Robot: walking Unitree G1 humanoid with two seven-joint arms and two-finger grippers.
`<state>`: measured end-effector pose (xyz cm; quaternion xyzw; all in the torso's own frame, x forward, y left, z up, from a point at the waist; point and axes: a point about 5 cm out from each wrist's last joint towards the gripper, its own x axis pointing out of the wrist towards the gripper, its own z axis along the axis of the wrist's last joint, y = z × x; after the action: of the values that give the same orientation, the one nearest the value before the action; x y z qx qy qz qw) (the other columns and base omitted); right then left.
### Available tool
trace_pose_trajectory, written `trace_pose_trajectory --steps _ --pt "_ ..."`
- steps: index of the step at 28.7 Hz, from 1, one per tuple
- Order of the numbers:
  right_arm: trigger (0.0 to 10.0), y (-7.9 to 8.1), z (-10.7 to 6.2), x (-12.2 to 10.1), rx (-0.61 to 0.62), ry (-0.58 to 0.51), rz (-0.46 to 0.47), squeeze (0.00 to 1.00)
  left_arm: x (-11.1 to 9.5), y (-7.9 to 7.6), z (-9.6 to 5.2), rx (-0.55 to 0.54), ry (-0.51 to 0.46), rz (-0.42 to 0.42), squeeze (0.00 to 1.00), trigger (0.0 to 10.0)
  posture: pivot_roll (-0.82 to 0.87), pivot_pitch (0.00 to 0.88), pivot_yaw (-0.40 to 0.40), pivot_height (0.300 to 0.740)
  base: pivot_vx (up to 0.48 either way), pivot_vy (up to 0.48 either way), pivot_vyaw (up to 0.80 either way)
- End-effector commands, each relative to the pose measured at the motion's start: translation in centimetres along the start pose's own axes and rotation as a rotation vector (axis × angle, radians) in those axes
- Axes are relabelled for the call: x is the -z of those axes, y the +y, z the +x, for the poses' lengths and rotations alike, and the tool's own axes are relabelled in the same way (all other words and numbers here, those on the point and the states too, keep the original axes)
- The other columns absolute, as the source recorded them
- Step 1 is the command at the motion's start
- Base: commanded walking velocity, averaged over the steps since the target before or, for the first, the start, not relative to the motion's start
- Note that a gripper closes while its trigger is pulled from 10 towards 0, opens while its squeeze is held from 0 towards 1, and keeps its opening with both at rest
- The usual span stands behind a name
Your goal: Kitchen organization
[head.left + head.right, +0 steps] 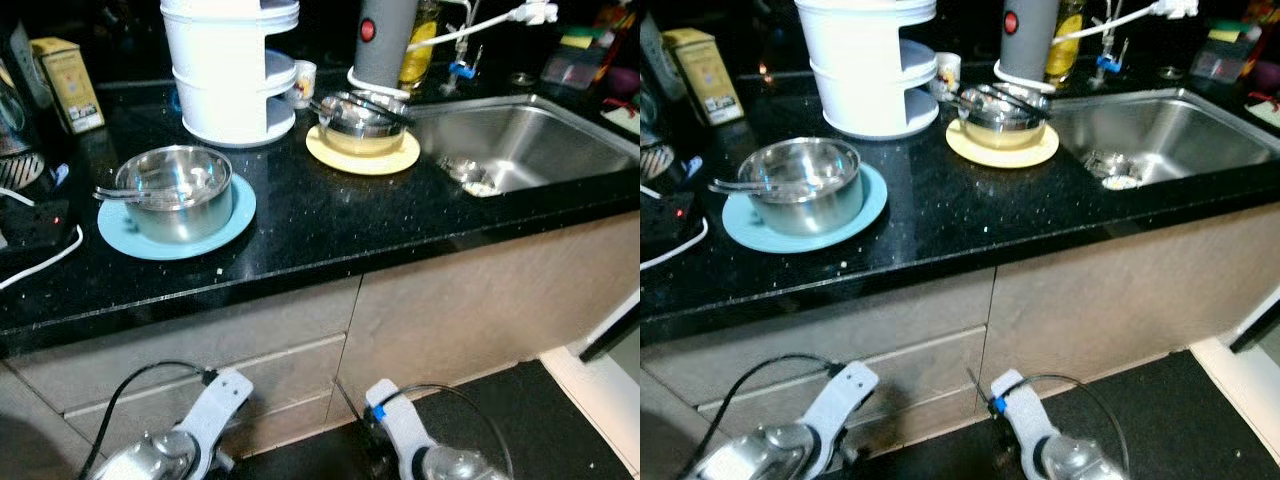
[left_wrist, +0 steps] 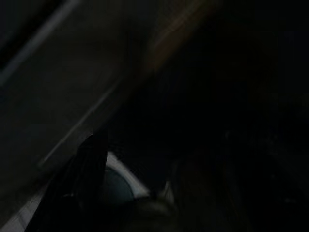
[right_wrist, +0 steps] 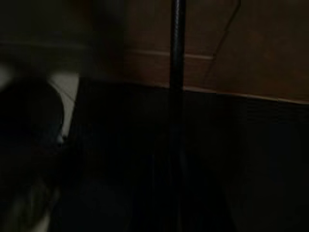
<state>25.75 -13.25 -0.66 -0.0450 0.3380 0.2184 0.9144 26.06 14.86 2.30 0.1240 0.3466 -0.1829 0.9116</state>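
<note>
A steel bowl with a spoon across its rim sits on a blue plate at the left of the black counter. Further right, a second steel bowl holding utensils rests on a yellow plate beside the sink. A white tiered container stands behind the two plates. My left arm and right arm are moving below the counter edge, in front of the cabinet drawers. Both wrist views are very dark.
A grey bottle with a red button stands behind the yellow plate. A yellow box and a power strip with a white cable are at the far left. Sponges and small items lie beyond the sink. Dark floor lies below.
</note>
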Motion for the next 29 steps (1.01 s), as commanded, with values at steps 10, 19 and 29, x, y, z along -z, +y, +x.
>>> trace_pose_trajectory --steps 10,19,29 --pt "10.0 0.5 1.2 2.3 0.099 -0.041 0.183 0.0 4.5 0.8 1.5 -0.162 0.07 -0.06 0.0 10.0 -0.08 0.159 -0.006 0.74 0.0 0.0 0.0" --pt "10.0 0.3 1.6 2.4 0.101 -0.048 0.182 0.0 4.7 0.3 2.2 -0.174 0.032 -0.08 0.0 10.0 -0.08 0.164 -0.012 0.74 0.0 0.0 0.0" --pt "10.0 0.2 1.4 3.0 0.107 -0.051 0.21 0.0 4.8 0.5 2.2 -0.18 0.018 -0.09 0.0 10.0 -0.08 0.177 -0.014 0.74 0.0 0.0 0.0"
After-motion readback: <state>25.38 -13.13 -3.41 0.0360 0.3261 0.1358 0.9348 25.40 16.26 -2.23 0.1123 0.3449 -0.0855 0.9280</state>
